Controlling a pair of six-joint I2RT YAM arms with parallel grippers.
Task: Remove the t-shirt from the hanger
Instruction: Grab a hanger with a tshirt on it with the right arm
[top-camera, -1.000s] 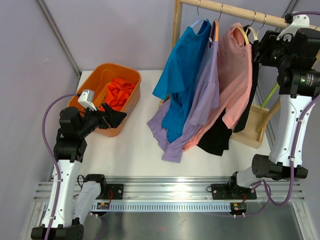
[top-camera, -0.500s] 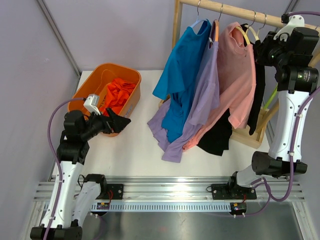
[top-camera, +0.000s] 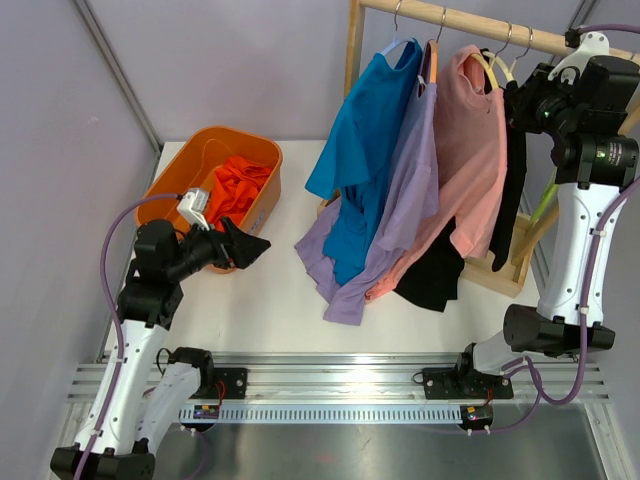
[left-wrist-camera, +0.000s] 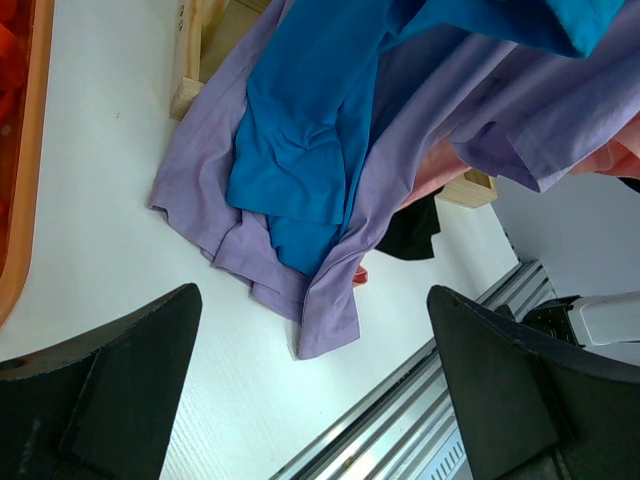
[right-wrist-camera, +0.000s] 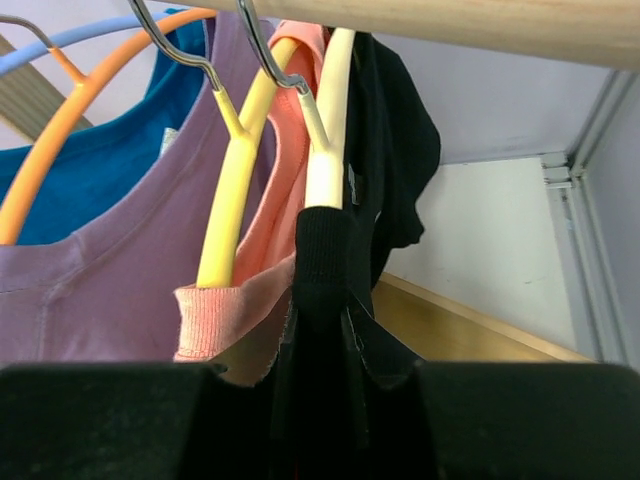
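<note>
No words or numbers can be read anywhere. A tiny pale tag (right-wrist-camera: 168, 140) sits in the neck of the purple shirt (right-wrist-camera: 120, 160), upper left of the right wrist view, too small to read.

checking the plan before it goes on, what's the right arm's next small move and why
Probably ease the right fingers down and sideways, sliding the black t-shirt off the end of the cream hanger. The fingers look closed on black cloth just below it, and it hangs on the wooden rail, so the shirt is gripped, not freed.
</note>
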